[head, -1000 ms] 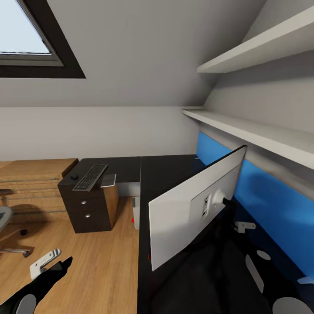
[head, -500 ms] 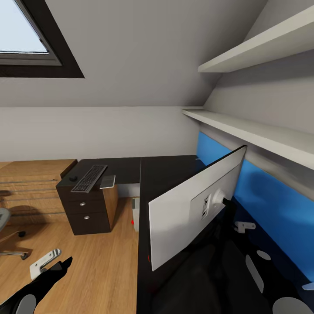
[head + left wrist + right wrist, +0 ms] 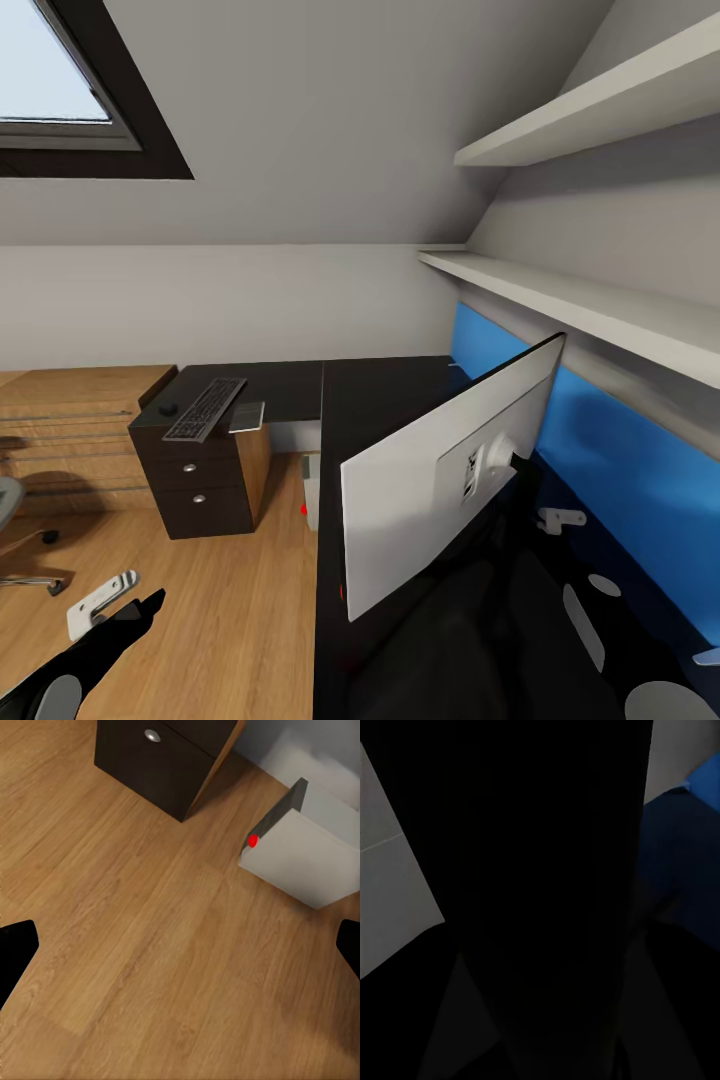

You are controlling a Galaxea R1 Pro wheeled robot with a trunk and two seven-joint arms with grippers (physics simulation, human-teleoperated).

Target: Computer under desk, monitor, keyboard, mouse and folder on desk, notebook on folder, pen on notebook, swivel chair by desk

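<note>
Taking the desk (image 3: pixel 385 400) as the landmark, its black top runs along the blue back panel (image 3: pixel 600 440) and turns a corner toward a dark drawer cabinet (image 3: pixel 200 480). Far to the left of the desk, at the edge of the head view, part of the swivel chair (image 3: pixel 15 530) stands on the wood floor (image 3: pixel 230 620), well apart from the desk. Nearer, also left of the desk, the left gripper (image 3: pixel 180 945) hangs over bare floor with its two fingers spread wide and nothing between them; in the head view the arm's dark tip (image 3: pixel 130 615) shows low down. On the cabinet at the desk's left end lies the keyboard (image 3: pixel 205 408), tilted, with the small mouse (image 3: pixel 168 409) just beside it on its left and a flat grey thing (image 3: pixel 247 416) touching its right side. Under the desk, by the cabinet, stands the grey computer (image 3: pixel 304 859), showing a red light (image 3: pixel 253 840). On the desk top the monitor (image 3: pixel 440 480) stands tilted, its white back toward the camera. To the right, near the blue panel, pale parts of the right arm (image 3: pixel 560 518) show; the right wrist view is almost all dark, so whether the right gripper is open or closed cannot be told. Two white shelves (image 3: pixel 560 290) run above the desk.
</note>
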